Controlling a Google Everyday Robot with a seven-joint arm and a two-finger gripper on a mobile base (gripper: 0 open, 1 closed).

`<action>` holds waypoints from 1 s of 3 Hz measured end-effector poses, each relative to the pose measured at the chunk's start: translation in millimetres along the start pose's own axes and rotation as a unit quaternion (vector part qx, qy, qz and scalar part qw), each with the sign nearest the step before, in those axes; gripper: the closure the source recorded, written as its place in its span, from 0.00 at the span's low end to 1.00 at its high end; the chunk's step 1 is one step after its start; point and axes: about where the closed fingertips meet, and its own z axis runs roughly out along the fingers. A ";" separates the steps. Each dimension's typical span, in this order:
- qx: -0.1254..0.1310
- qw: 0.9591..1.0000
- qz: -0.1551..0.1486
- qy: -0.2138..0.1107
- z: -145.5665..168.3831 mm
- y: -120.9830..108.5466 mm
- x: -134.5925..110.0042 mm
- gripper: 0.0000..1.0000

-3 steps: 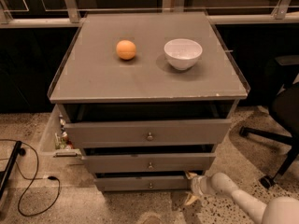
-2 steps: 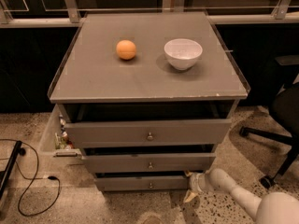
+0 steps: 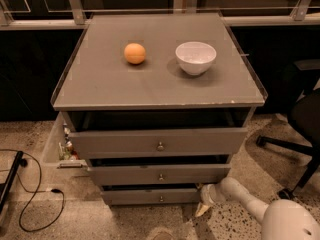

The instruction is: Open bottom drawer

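Observation:
The grey cabinet (image 3: 160, 84) has three drawers, all pulled out a little. The bottom drawer (image 3: 150, 196) is the lowest, a flat grey front with a small round metal knob (image 3: 161, 199). My gripper (image 3: 204, 203) is low at the right end of the bottom drawer front, just off the cabinet's lower right corner, near the floor. My white arm (image 3: 255, 209) reaches in from the lower right. The middle drawer (image 3: 160, 175) and the top drawer (image 3: 159, 143) sit above it.
An orange ball (image 3: 135, 53) and a white bowl (image 3: 195, 57) stand on the cabinet top. A side bin (image 3: 62, 144) with small items hangs on the cabinet's left. A black cable (image 3: 35, 204) lies on the floor at left. An office chair base (image 3: 292, 149) is at right.
My gripper and arm have shifted slightly left toward the bottom drawer's right end. The drawers, ball and bowl have not moved.

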 end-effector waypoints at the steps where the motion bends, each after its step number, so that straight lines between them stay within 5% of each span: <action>1: 0.000 1.000 0.000 0.000 0.3 -0.7 0.4 0.19; 3: -0.006 1.000 0.002 0.000 -1.1 -5.5 -3.7 0.65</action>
